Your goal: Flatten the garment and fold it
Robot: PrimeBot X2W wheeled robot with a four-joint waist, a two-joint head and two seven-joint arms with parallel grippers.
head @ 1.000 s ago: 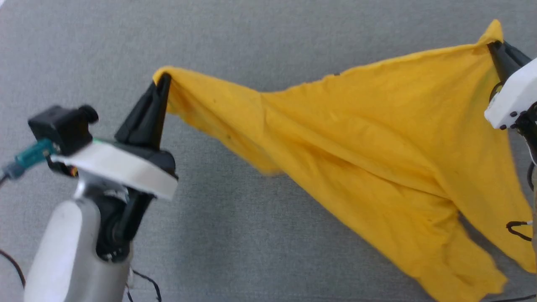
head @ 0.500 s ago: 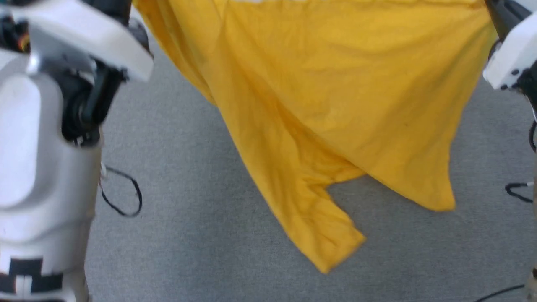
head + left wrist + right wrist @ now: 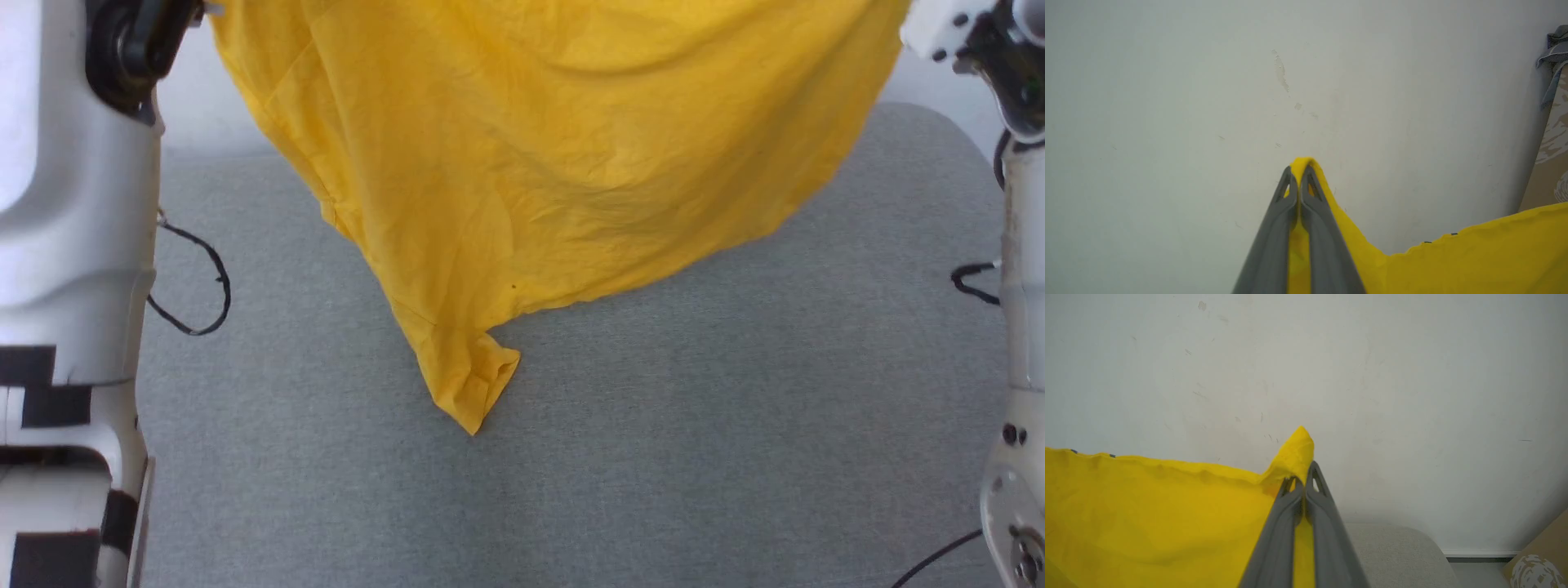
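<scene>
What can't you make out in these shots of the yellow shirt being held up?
Garment top edge: head view, cut by the frame's upper edge.
Its far face: head view, hidden by the near face.
Lowest corner: head view, touching the grey surface or hanging clear, unclear.

The left arm [image 3: 73, 204] is a glossy white shell with black block markings [image 3: 41, 400], a black joint [image 3: 135, 41] and a thin looping black cable [image 3: 200, 286]. The right arm [image 3: 1020, 343] is white with small dark screws [image 3: 1011, 434]. The left pincer [image 3: 1298, 172] and right pincer [image 3: 1303, 477] have long grey tapering fingers, slotted near the tips.
</scene>
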